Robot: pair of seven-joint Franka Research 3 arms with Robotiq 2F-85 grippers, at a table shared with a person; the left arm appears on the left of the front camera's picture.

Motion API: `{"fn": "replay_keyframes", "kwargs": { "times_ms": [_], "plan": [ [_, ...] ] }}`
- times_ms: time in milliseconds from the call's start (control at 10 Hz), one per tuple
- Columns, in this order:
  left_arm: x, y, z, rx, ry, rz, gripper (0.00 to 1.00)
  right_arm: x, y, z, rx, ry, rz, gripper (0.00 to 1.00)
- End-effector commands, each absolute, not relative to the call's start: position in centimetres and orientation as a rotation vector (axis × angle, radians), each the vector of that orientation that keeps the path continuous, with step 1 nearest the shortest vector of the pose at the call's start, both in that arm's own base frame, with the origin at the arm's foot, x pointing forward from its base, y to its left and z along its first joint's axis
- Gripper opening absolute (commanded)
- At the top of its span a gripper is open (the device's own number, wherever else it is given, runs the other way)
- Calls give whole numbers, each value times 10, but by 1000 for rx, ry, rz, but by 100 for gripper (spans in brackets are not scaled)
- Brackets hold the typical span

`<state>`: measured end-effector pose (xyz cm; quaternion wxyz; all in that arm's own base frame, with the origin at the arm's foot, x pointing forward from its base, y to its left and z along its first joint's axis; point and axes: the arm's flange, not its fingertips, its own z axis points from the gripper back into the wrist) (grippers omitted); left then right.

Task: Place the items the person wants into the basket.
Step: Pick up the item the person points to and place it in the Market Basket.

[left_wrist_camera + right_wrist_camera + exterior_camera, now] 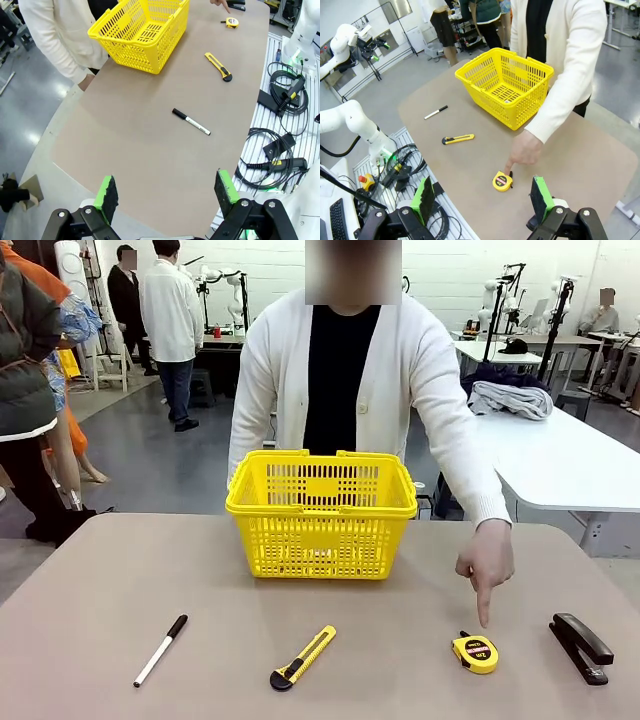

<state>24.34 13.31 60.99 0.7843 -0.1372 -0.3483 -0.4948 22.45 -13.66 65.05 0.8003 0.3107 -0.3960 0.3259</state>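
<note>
Both left end effector (166, 190) and right end effector (483, 194) hang released; person's hand (486, 558) selects tape measure (475, 652), likely the right's next grasp.

A white black-capped marker (160, 651) lay near left on the brown table (90, 590), a yellow utility knife (303, 657) well apart to its right. Far right, grey clothes (510, 399) were heaped on a white table (570, 465).
</note>
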Motion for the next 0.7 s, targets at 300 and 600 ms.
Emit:
{"fn": "replay_keyframes", "kwargs": {
  "times_ms": [300,600],
  "plan": [
    [244,132,611,-290,-748,-1056,100,226,-136,651,680,-859,713,100],
    [244,132,611,-290,-748,-1056,100,244,-102,668,596,-670,683,100]
  ]
}}
